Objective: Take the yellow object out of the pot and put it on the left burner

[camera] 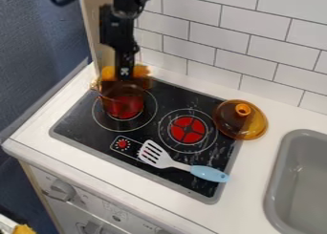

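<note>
My gripper (125, 74) hangs down from the top edge at the upper left, over the back of the amber see-through pot (123, 93). The pot stands on the left burner (117, 125), whose red centre shows through it. A yellow-orange object (109, 73) shows at the pot's back rim, on both sides of the gripper's end and partly hidden behind it. Whether the gripper holds this object cannot be made out.
A white slotted spatula with a blue handle (209, 173) lies across the front of the black stove top (83, 118). The amber lid (241, 124) rests right of the right burner (188, 130). A grey sink (275, 180) is at the right edge, and a tiled wall stands behind.
</note>
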